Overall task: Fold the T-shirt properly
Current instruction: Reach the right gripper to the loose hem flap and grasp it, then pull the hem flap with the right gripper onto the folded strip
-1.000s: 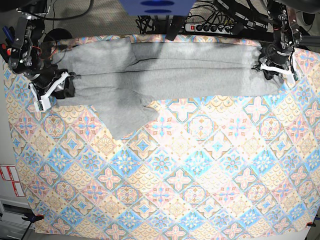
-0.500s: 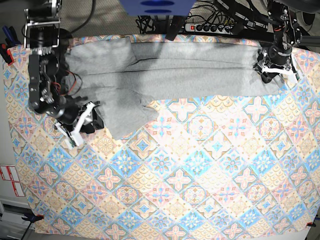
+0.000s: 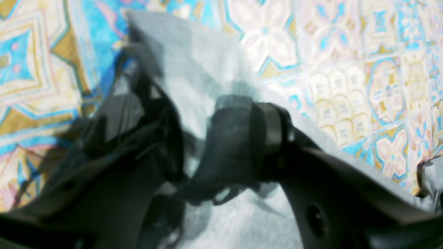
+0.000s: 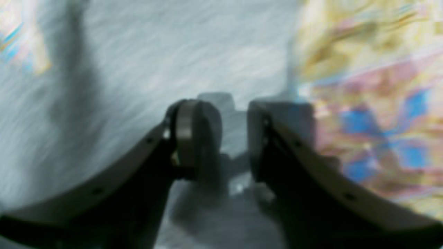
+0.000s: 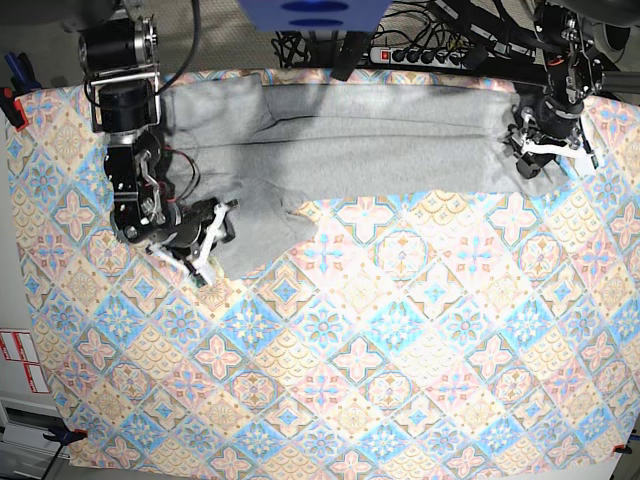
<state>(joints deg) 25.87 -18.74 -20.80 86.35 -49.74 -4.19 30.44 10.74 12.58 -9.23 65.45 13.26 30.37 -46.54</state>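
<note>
The grey T-shirt (image 5: 380,150) lies plain side up as a long folded band across the far side of the tablecloth, with a flap hanging toward me at the left. My right gripper (image 5: 205,250) is at the left edge of that flap. In the right wrist view its jaws (image 4: 234,131) stand a little apart over the shirt (image 4: 155,52), and the picture is blurred. My left gripper (image 5: 540,150) is at the shirt's right end. In the left wrist view its fingers stand apart with grey fabric (image 3: 207,62) between them.
The patterned pastel tablecloth (image 5: 400,350) covers the whole table. A power strip (image 5: 420,52) and cables lie behind the far edge. A blue object (image 5: 310,15) hangs over the far middle. The table's left edge is near my right arm.
My right arm has swung from the shirt's far left end down and right to the edge of the hanging flap. My left gripper has shifted only slightly at the shirt's right end.
</note>
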